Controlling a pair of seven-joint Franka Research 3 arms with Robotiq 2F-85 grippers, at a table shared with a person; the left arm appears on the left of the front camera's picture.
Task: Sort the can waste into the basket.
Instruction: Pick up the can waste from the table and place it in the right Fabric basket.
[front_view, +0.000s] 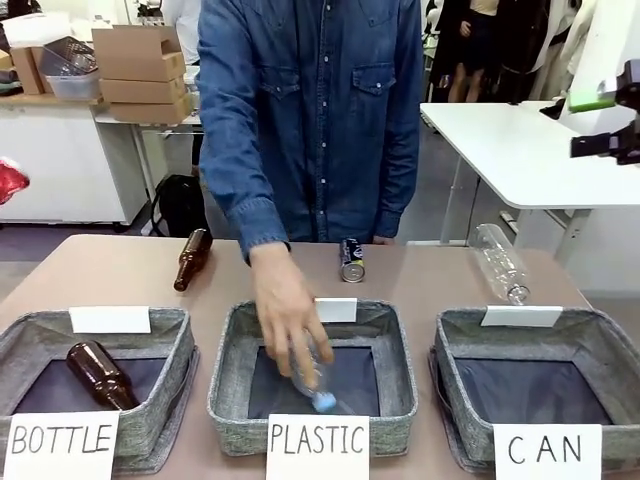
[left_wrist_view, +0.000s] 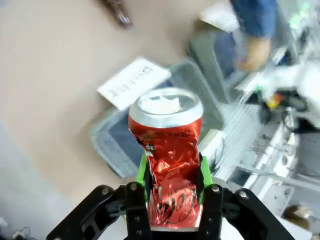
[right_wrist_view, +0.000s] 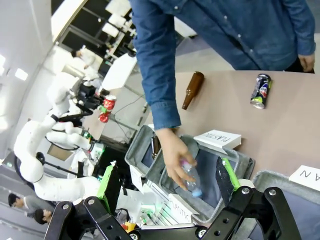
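Front: dark can (front_view: 351, 260) on its side at far table (front_view: 120, 270) edge, well left of and below right gripper (front_view: 600, 122); CAN basket (front_view: 600, 345) beneath that gripper. L wrist: left gripper (left_wrist_view: 172, 185) clamped on crushed red can (left_wrist_view: 167, 150), long axis along fingers, silver top pointing away; grey basket (left_wrist_view: 107, 145) beyond tip. R wrist: jaws wide apart, holding nothing; person's hand (right_wrist_view: 172, 155) w/ clear bottle (right_wrist_view: 189, 177) beyond the gap.

Far left, cardboard boxes (front_view: 140, 65) sit on a white counter (front_view: 60, 165). Far right stands a white table (front_view: 500, 150). The floor (front_view: 70, 243) is grey.
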